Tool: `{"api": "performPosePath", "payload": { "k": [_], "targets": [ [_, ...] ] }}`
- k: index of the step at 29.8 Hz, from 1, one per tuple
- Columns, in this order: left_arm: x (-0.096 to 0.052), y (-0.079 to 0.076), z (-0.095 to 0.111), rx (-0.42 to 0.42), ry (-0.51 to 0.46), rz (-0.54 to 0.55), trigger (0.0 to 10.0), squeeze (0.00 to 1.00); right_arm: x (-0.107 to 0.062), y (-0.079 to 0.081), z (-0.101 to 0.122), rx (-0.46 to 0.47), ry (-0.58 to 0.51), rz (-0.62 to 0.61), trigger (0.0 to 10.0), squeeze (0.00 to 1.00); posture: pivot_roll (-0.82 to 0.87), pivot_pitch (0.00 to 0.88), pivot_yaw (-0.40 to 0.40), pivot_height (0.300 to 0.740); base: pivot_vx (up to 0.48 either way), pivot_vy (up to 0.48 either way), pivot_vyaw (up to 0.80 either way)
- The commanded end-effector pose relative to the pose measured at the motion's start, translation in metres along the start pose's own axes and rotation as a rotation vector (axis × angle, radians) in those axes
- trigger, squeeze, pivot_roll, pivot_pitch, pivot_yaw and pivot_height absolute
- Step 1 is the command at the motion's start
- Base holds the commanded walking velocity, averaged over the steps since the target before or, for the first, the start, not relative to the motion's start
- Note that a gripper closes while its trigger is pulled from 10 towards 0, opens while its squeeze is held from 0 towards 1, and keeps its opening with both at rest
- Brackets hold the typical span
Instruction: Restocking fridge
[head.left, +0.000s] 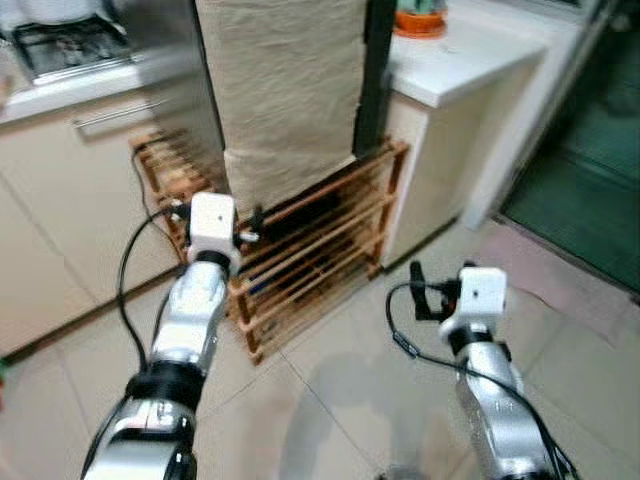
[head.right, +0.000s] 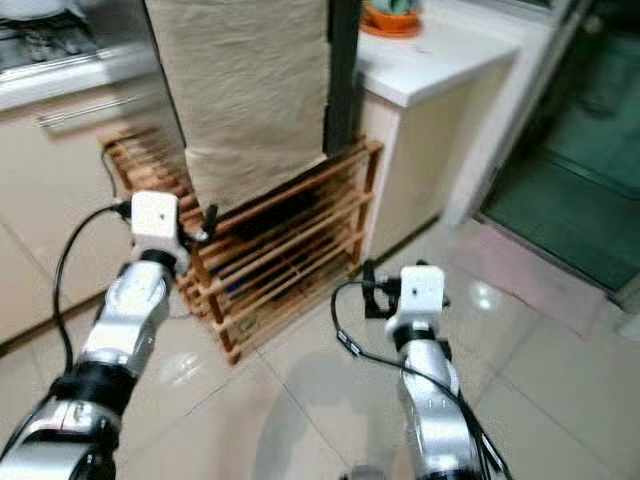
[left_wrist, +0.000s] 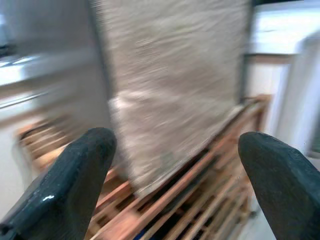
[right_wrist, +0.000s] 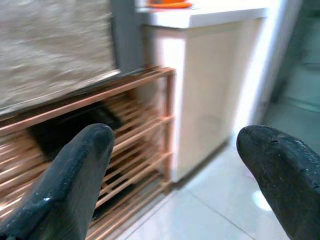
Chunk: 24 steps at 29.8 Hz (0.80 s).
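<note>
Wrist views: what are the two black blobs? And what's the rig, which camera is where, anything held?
The blobs are gripper fingers. The rig is a walking humanoid with two silver arms. The two wide pictures come from a stereo camera on its head, looking down; the other two from cameras on the wrists, looking along each gripper.

The left gripper and right gripper are both open and hold nothing. Ahead stands a wooden rack on the tiled floor, with a grey appliance on it, its front covered by a beige cloth. Beside it is a white counter with an orange dish. A stove sits at the far left.
</note>
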<state>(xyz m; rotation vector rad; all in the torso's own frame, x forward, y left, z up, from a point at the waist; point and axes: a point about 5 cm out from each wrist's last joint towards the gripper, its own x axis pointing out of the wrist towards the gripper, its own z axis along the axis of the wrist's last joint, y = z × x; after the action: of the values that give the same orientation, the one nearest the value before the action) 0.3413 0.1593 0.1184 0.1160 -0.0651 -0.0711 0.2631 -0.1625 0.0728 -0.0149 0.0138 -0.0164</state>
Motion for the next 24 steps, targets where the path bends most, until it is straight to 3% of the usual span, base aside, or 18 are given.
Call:
{"api": "performPosePath", "payload": {
  "k": [1, 5, 9, 20, 22, 24],
  "targets": [
    [0.0, -0.014, 0.005, -0.017, -0.041, -0.073, 10.0, 0.0, 0.001, -0.014, 0.007, -0.001, -0.039, -0.073, 10.0, 0.0, -0.15, 0.0, 0.039, 0.74, 0.0, 0.428, -0.74],
    [-0.003, -0.015, 0.001, -0.056, -0.019, -0.09, 10.0, 0.0, 0.004, -0.019, 0.016, -0.017, -0.085, -0.126, 10.0, 0.0, -0.15, 0.0, 0.037, 0.74, 0.0, 0.428, -0.74],
    [-0.009, -0.006, -0.015, -0.128, 0.065, -0.064, 10.0, 0.0, 0.005, -0.019, 0.017, -0.033, -0.104, -0.153, 10.0, 0.0, -0.14, 0.0, 0.034, 0.74, 0.0, 0.427, -0.74],
    [-0.012, -0.004, -0.02, -0.112, 0.078, -0.073, 10.0, 0.0, 0.006, -0.017, 0.02, -0.053, -0.122, -0.15, 10.0, 0.0, -0.14, 0.0, 0.034, 0.74, 0.0, 0.428, -0.74],
    [-0.019, 0.001, -0.016, -0.025, 0.025, -0.144, 10.0, 0.0, 0.01, -0.014, 0.044, -0.071, -0.202, -0.173, 10.0, 0.0, -0.14, 0.0, 0.025, 0.74, 0.0, 0.0, 0.0],
    [-0.026, 0.008, -0.013, 0.045, -0.017, -0.19, 10.0, 0.0, 0.009, -0.013, 0.055, -0.052, -0.23, -0.178, 10.0, 0.0, -0.14, 0.0, 0.024, 0.74, 0.0, 0.0, 0.0]
  ]
}}
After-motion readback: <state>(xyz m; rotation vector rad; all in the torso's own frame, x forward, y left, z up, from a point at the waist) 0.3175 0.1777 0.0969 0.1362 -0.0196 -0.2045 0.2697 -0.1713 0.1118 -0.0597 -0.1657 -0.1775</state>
